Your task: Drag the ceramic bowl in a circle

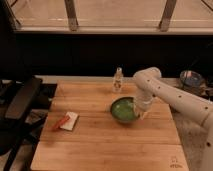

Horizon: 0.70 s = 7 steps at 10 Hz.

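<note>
The green ceramic bowl (123,109) sits on the wooden table (100,140), right of the middle. My gripper (137,110) comes down from the white arm (170,95) at the bowl's right rim, touching it. A small clear bottle (118,80) stands upright at the table's far edge, just behind the bowl.
A white packet with a red item (66,121) lies on the table's left. A bluish-grey dish (191,79) sits off the table at the right. A black chair (20,102) stands at the left. A dark wall and window run behind.
</note>
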{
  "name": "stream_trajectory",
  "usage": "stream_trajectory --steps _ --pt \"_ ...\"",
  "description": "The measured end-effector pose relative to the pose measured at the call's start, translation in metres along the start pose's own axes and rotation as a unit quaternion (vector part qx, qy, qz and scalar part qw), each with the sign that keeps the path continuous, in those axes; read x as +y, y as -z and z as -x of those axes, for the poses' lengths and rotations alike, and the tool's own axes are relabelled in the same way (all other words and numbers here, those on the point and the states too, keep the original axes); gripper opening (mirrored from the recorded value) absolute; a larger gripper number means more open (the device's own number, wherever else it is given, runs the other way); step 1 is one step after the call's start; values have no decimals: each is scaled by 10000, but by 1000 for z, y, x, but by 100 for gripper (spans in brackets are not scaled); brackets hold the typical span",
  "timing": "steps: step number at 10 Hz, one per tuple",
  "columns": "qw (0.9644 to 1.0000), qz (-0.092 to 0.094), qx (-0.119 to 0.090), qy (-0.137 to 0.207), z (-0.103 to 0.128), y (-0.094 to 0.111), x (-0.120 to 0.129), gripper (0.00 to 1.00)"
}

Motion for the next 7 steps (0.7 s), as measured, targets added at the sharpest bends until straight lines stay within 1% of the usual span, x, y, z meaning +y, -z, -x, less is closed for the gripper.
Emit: stream_trajectory --steps 1,2,3,5,7 --pt "10000 2 3 -29 7 -4 18 18" --pt "10000 32 6 68 21 -9 36 18" --pt "9999 19 28 154 31 -11 41 18" --pt "9997 84 71 227 50 -13 39 18" --pt "9993 122 121 334 58 -10 21 18"
